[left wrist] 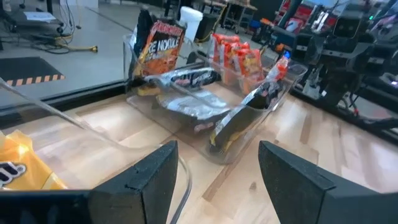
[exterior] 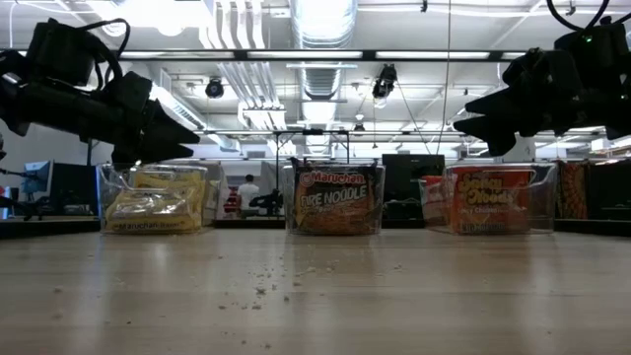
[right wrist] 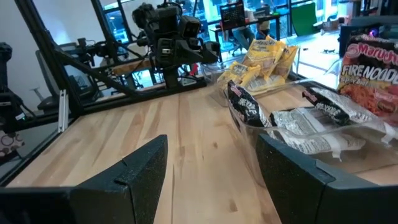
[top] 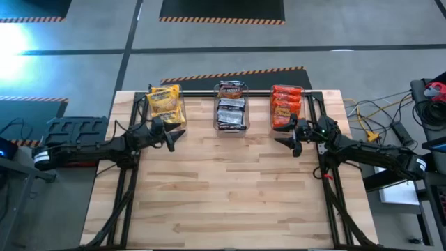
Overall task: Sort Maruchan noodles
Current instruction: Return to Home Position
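Maruchan noodle packets lie in three clear bins along the table's far edge: yellow ones [top: 166, 102] at left, dark ones [top: 231, 110] in the middle, red ones [top: 286, 106] at right. My left gripper [top: 171, 139] hovers open just in front of the yellow bin, above the table. My right gripper [top: 291, 143] hovers open in front of the red bin. Neither holds anything. In the left wrist view the dark packets [left wrist: 189, 102] lie ahead of the open fingers; in the right wrist view the middle bin [right wrist: 311, 134] stands beside them.
The wooden tabletop [top: 230, 195] stretches bare toward the near edge, with small crumbs [exterior: 276, 281] on it. Black frame rails [top: 125, 188] run along both sides. Cables [top: 380, 115] lie beyond the right edge.
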{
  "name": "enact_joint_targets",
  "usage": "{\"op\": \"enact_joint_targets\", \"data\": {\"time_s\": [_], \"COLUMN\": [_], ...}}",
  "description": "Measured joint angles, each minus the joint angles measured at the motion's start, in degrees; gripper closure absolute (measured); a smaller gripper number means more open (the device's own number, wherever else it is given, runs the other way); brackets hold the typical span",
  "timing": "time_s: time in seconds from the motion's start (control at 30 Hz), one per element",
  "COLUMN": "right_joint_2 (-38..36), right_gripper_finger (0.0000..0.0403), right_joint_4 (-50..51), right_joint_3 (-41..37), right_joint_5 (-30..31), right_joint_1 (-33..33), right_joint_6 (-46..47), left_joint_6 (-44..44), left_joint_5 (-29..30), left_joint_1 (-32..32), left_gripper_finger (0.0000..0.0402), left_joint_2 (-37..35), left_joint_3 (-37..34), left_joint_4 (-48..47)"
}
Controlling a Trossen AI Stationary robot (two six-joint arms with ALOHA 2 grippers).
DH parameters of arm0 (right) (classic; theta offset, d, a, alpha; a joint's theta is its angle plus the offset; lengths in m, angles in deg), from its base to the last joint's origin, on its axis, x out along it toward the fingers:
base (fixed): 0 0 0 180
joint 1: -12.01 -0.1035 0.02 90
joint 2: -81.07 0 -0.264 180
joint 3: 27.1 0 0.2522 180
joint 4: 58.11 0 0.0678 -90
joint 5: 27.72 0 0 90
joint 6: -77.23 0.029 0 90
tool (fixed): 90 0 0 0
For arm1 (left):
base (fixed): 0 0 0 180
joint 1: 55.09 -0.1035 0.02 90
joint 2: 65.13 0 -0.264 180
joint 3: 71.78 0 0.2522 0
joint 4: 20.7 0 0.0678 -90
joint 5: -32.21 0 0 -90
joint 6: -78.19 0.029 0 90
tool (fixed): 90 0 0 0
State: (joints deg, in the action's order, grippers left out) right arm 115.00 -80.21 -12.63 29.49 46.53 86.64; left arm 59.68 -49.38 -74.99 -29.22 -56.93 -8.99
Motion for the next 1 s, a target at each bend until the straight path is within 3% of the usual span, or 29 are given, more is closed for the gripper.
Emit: {"op": "enact_joint_targets", "data": {"time_s": [1.0], "right_joint_2": [-29.9], "right_gripper_finger": [0.017], "right_joint_4": [2.5], "right_joint_3": [-0.1], "right_joint_5": [-0.2], "right_joint_1": [0.0], "right_joint_6": [-0.4], "left_joint_6": [0.0], "left_joint_5": [0.0], "left_joint_1": [-0.1], "left_gripper_finger": [0.0196], "left_joint_2": [-29.9], "left_joint_3": [0.0], "left_joint_4": [0.2]}}
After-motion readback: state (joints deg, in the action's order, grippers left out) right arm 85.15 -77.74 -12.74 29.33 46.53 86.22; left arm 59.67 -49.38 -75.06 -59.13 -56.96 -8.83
